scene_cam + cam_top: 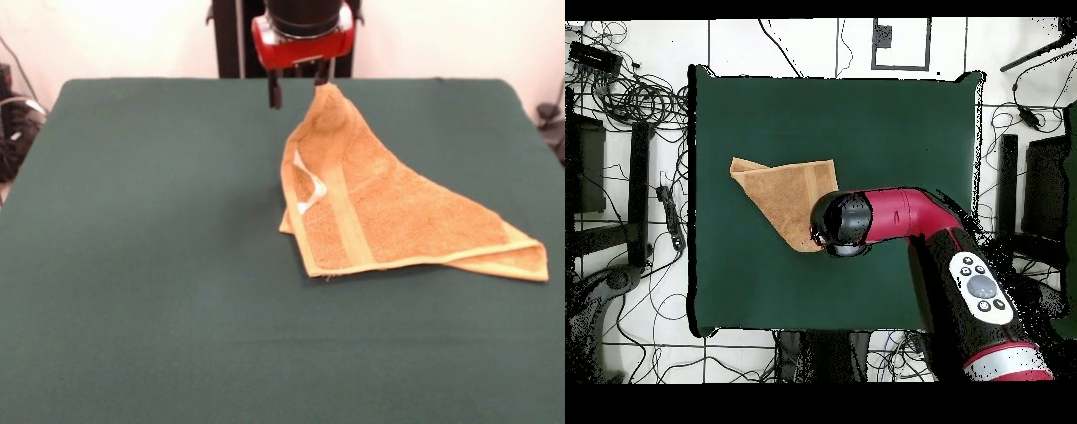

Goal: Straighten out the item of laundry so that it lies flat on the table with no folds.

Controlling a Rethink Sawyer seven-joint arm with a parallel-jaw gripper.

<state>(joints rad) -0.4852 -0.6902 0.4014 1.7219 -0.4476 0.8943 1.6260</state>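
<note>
The item of laundry, a golden-orange towel, lies folded over on itself on the green table, right of centre in the front view. One corner is pulled up into a peak. My gripper hangs at that peak with its fingers apart: one finger touches the raised corner and the other one stands free. A white tag and a woven band show on the folded front part. From overhead the towel lies left of the arm's head, which hides the gripper.
The red arm reaches in over the table from the bottom right in the overhead view. Cables and stands lie on the floor around the table's edges.
</note>
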